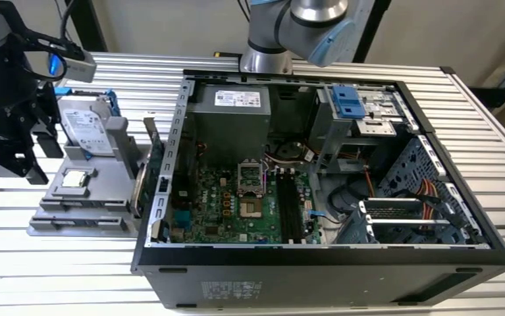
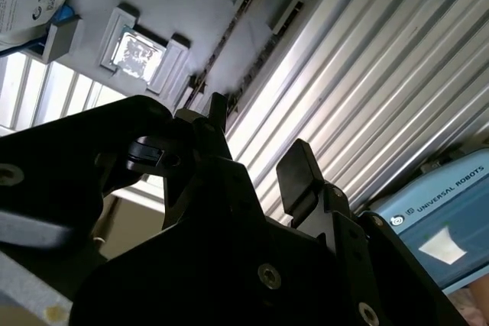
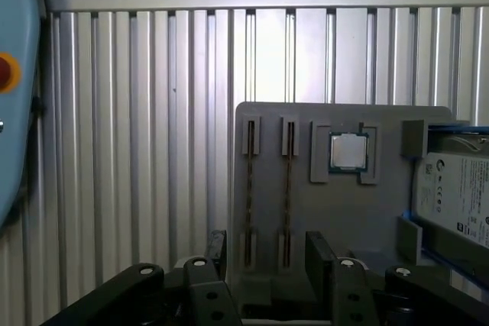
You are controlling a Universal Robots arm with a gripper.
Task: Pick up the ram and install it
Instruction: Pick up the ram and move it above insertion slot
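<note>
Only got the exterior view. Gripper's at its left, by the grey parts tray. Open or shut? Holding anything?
Observer: Open and empty. In the first wrist view the gripper shows its fingers apart with nothing clamped.
Operator: Ram in the tray?
Observer: Yes. In that view a ram stick stands on edge in each of the two slots of the tray.
Operator: Touching one?
Observer: No. In both wrist views the fingers hang clear of the sticks.
</note>
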